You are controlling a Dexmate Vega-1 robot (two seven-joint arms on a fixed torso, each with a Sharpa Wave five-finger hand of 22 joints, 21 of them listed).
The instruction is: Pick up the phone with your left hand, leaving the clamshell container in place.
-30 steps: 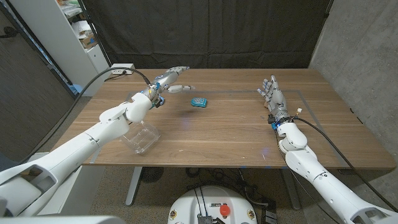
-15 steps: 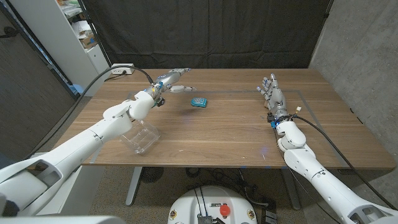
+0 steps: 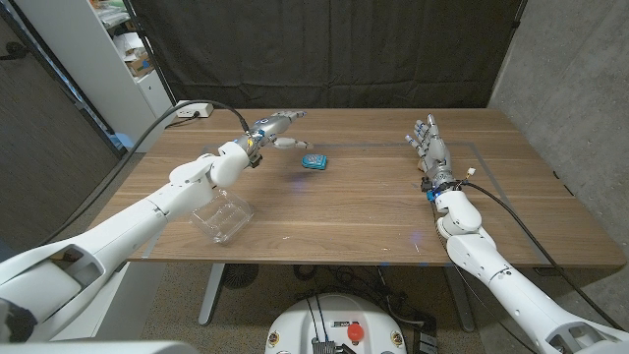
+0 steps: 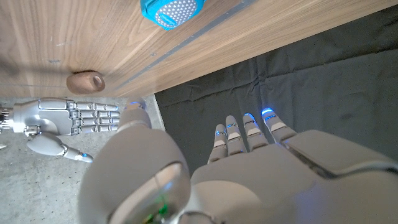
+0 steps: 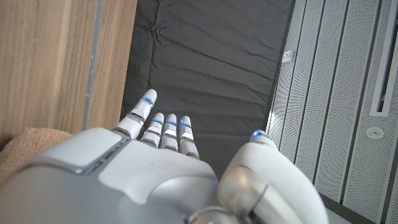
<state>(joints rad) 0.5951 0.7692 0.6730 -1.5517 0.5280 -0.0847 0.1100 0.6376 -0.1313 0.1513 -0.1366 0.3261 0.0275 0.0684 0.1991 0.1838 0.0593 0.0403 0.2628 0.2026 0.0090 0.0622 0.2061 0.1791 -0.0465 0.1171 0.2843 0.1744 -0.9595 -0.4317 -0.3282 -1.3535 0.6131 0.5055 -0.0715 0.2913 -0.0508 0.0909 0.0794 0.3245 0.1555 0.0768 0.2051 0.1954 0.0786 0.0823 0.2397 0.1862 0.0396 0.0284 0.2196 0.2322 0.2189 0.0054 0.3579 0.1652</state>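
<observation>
Left hand hovers spread and empty just beside the blue phone; clamshell container sits near the bench's front edge.

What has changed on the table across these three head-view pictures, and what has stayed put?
The left robot hand, open and holding nothing, has drifted down toward the table top and slightly to the robot's right, beyond the blue phone. Nothing was taken hold of or let go. The phone, the clamshell container and the right robot hand stayed as they were.
</observation>
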